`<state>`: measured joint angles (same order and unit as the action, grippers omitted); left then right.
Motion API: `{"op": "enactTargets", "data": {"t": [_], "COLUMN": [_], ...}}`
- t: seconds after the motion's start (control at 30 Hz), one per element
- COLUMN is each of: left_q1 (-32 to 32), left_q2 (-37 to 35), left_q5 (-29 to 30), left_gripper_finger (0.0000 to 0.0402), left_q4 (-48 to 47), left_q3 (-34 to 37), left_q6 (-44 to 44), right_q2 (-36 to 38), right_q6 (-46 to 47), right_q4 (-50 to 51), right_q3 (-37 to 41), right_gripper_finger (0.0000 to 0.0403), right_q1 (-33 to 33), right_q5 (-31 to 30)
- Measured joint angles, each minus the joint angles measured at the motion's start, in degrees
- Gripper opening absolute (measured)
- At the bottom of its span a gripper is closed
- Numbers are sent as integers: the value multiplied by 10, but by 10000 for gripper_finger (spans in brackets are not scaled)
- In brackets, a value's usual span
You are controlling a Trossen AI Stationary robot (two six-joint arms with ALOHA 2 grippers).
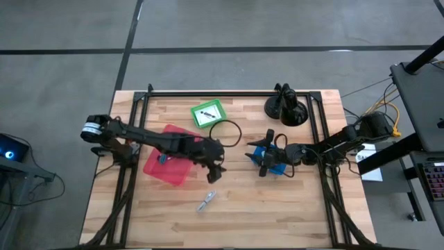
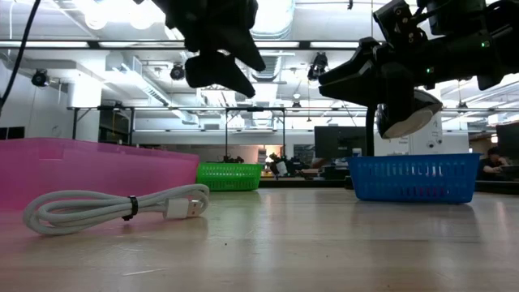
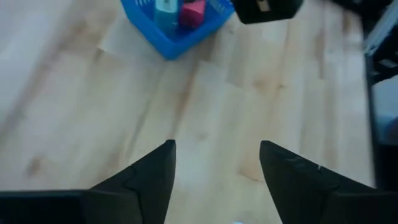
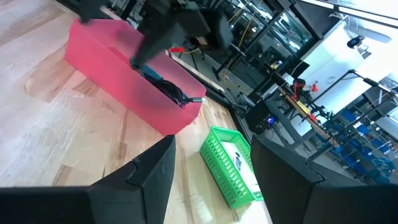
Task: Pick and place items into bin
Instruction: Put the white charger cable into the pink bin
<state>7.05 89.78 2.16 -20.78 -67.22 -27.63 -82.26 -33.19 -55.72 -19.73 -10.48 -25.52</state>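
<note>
Wooden planking of the counter (image 1: 277, 201) lay mostly bare, with a white cable (image 2: 113, 208) coiled near its front edge, just beside the pink bin (image 1: 170, 163). Spread open and carrying nothing, the left end effector (image 1: 215, 169) hovered beyond that bin, above and short of the cable. Likewise open and empty, the right end effector (image 1: 263, 161) hung at the blue basket (image 1: 277, 165). A tied coil could slip on lifting, and a wide sweep might knock the bin.
</note>
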Motion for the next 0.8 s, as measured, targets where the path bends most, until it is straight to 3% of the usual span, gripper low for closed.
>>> {"op": "enactTargets", "data": {"t": [0.3, 0.8], "left_q1": [65, 173], "left_q2": [0, 2], "left_q5": [-12, 104], "left_gripper_finger": [217, 217], "left_q4": [4, 2], "left_q3": [-3, -4], "left_q6": [-101, -157], "right_q2": [0, 0], "right_q6": [0, 1], "right_q4": [0, 0], "right_q3": [0, 0], "right_gripper_finger": [196, 196], "right_q1": [0, 0], "right_q5": [0, 0]}}
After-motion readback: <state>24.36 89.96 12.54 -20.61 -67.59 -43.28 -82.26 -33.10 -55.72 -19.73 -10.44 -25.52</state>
